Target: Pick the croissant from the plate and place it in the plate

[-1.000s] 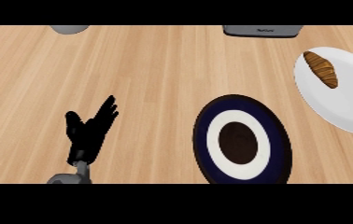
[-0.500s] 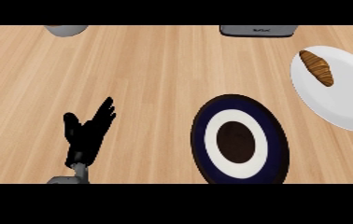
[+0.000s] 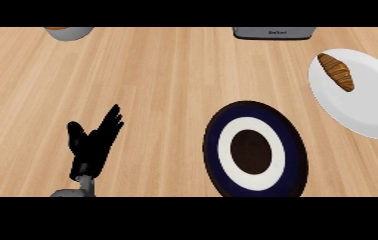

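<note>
- I take the dark plate (image 3: 255,151), with its navy rim, white ring and dark centre, as my landmark on the wooden counter (image 3: 170,84).
- Well left of it I see my left hand (image 3: 92,141), fingers straight and spread apart, holding nothing.
- Far up and left of it, a grey bowl-like thing (image 3: 68,32) is cut by the view's top.
- Above it, at the far edge, sits a grey appliance (image 3: 273,32); its small label is too tiny for me to read.
- Up and right of it lies the white plate (image 3: 354,104), and the croissant (image 3: 337,71) rests on that plate's upper left part.
- My right hand does not show.
</note>
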You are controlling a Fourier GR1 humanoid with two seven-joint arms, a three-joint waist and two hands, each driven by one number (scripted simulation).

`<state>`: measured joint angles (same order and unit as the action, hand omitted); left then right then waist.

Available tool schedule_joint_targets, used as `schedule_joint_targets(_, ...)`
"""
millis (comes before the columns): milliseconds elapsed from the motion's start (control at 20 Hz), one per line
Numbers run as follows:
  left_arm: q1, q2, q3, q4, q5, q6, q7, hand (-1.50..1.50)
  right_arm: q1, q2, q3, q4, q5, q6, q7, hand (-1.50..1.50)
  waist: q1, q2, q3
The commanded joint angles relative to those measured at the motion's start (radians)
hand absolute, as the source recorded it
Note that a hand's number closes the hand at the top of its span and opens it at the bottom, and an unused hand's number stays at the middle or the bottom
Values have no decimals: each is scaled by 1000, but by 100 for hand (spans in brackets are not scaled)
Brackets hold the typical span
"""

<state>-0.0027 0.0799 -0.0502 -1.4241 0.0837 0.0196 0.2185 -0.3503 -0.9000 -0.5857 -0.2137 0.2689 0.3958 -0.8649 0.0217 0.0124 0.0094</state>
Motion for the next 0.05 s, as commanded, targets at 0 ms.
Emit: schedule_joint_targets(0,34,-4,-3,-16,-6,7,-9,0,72,0,7,9,1,120,-172,-150,-4,-3,0)
